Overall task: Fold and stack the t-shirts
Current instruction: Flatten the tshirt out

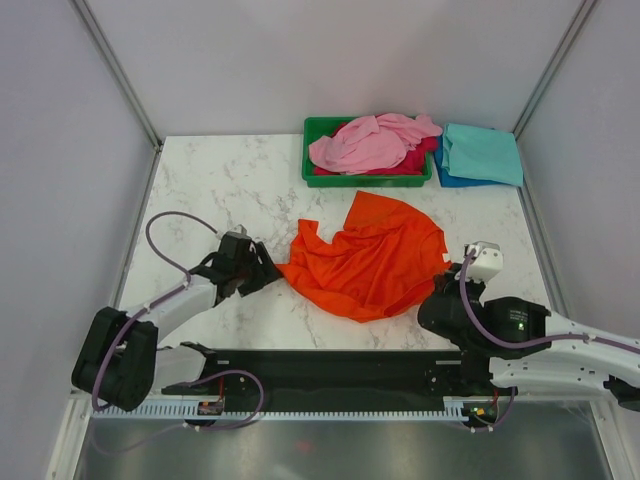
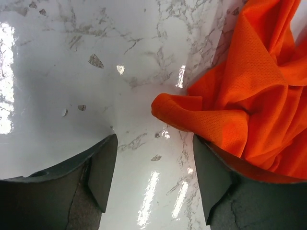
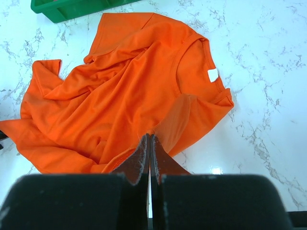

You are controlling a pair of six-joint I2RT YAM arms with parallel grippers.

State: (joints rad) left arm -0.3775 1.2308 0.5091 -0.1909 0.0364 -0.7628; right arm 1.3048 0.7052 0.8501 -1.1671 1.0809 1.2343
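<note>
Clamping the right gripper (image 3: 149,143) together, apparently on the hem of the orange t-shirt (image 1: 365,258) crumpled just on the near side of the green tray (image 1: 360,181), with the left gripper (image 2: 154,143) spread apart at a fold to that tray's near left, likely for stretching the cloth flat.

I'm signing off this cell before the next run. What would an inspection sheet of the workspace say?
Surface: white marble-look table, glossy.
Job's things: orange t-shirt crumpled mid-table; pink t-shirt heaped over magenta t-shirt in the green tray; teal t-shirt folded on blue t-shirt beside the tray.
Clutter: nothing seen.
Grippers: left gripper open at the orange shirt's edge; right gripper shut, apparently pinching its cloth.
Cables: purple cable looped over each arm.
Surroundings: plain pale walls.
</note>
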